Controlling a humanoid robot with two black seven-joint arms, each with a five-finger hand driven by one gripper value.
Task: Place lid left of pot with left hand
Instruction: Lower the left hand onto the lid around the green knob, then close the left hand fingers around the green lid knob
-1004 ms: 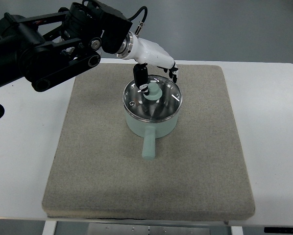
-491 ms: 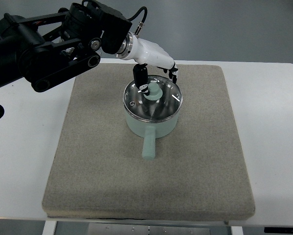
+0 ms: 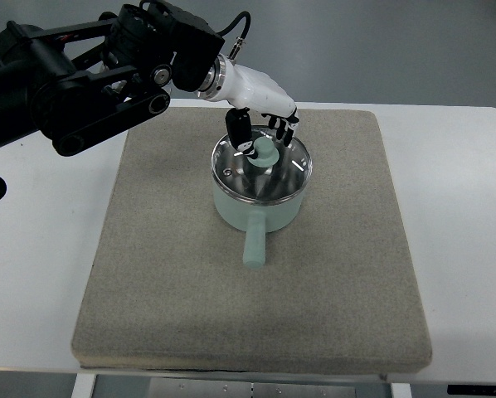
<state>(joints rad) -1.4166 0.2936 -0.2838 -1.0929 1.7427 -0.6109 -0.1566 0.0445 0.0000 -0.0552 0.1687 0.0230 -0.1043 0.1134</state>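
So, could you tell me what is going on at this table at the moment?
The robot's left hand reaches in from the upper left, with its fingers closing around the green knob of the glass lid. The lid sits on the pale green pot, apparently slightly askew, and the lift is not yet under way. The pot stands on the grey mat, handle pointing toward the camera. The mat to the pot's left is free for the lid. No right arm shows.
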